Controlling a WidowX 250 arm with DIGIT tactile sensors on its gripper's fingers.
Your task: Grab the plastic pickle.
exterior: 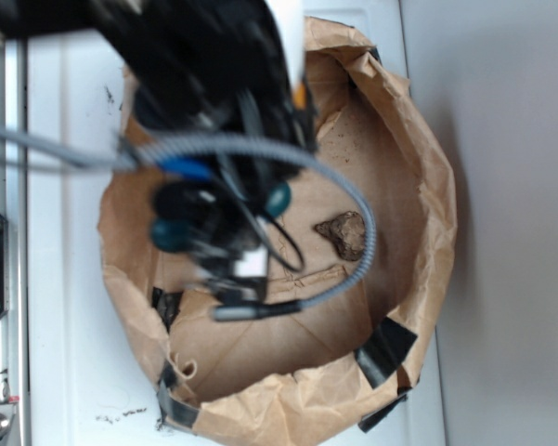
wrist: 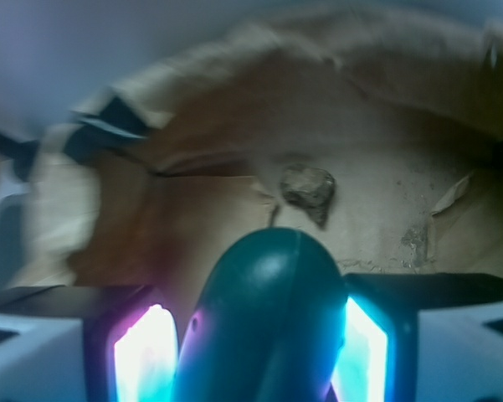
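Holding the plastic pickle [wrist: 268,322] between its two lit pads, your gripper [wrist: 264,352] is clamped on it above the paper bag [exterior: 418,177].

In the wrist view you see the glossy dark green pickle wedged between the glowing pads [wrist: 142,356], its rounded end pointing to 12 o'clock toward a small brown lump [wrist: 308,188] on the bag floor. From the exterior view your arm [exterior: 204,111] reaches in from 11 o'clock, blurred, over the bag's left half; a green end [exterior: 279,198] shows beside it, and the lump lies at its 3 o'clock, well apart.
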